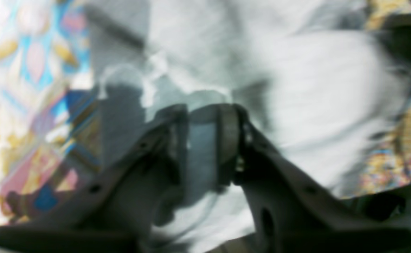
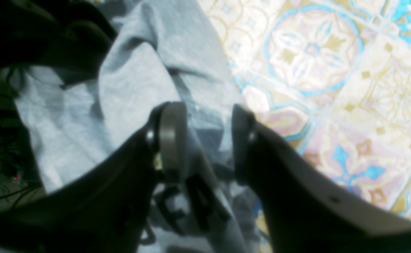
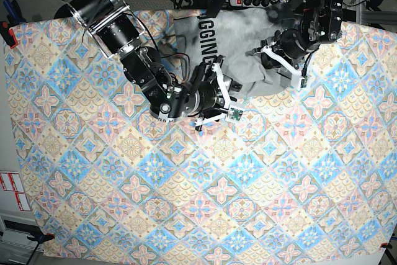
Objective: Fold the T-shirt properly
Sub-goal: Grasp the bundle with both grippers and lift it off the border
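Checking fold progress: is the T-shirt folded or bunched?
Bunched: the T-shirt lies crumpled at the tablecloth's far edge, lettering partly showing.

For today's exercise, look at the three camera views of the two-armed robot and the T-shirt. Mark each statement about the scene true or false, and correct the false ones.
1. The T-shirt lies at the far edge of the tablecloth, near the robot's base. True.
2. Black lettering shows on the shirt in the base view. True.
3. The shirt is already folded into a neat rectangle. False: it lies crumpled, with loose folds.
4. The right gripper has grey fabric between its fingers. True.
5. The left gripper is over bare tablecloth, far from the shirt. False: it is at the shirt, with fabric between its fingers.
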{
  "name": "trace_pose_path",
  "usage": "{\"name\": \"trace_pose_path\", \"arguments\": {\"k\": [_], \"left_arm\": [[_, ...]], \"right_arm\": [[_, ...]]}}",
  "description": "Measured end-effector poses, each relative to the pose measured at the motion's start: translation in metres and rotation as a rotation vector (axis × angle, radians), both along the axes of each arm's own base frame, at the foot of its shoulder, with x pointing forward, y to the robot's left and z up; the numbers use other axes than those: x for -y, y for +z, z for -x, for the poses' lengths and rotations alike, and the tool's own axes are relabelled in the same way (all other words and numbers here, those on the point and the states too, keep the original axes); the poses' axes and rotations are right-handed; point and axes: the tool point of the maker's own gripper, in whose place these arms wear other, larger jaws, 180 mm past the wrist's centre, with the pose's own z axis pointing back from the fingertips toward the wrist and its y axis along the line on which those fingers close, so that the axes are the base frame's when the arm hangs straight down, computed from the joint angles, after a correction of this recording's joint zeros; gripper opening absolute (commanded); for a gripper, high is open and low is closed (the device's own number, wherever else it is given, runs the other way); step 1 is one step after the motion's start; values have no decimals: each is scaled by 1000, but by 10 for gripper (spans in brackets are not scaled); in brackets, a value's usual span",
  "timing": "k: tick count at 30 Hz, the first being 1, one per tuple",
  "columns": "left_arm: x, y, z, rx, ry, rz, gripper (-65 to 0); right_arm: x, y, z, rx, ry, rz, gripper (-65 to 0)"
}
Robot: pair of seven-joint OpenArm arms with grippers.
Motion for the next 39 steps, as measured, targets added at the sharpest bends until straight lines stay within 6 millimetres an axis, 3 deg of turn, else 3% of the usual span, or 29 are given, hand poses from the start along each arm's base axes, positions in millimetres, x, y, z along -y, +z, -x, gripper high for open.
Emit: {"name": "trace_pose_path", "arguments": {"k": [2, 4, 8, 13, 17, 20, 25, 31, 35, 39], "left_arm": [[2, 10, -6, 39, -5, 3, -650], [-9, 11, -5, 37, 15, -5, -650], [-49, 14, -8, 47, 99, -77, -650], [-60, 14, -2, 37, 129, -85, -650], [-56, 8, 11, 3, 120, -80, -650], [-38, 5, 24, -21, 73, -62, -650], [0, -5, 41, -63, -16, -5, -650], [-10, -29, 54, -138, 3, -25, -650], [-14, -39, 60, -173, 14, -29, -650], [-15, -39, 59, -170, 13, -31, -650]], "right_arm": [[2, 1, -4, -1, -18, -7, -441], [5, 3, -8, 1, -32, -11, -441], [7, 2, -10, 3, -37, -6, -441], [6, 2, -9, 2, -36, -7, -441], [4, 1, -7, 0, -27, -6, -441], [1, 2, -6, -1, -23, -11, -445], [0, -16, 8, -43, 8, 28, -564], [-4, -27, 21, -78, 43, 44, -571], [8, -54, 30, -161, 9, 76, -574], [10, -57, 19, -164, -20, 43, -575]]}}
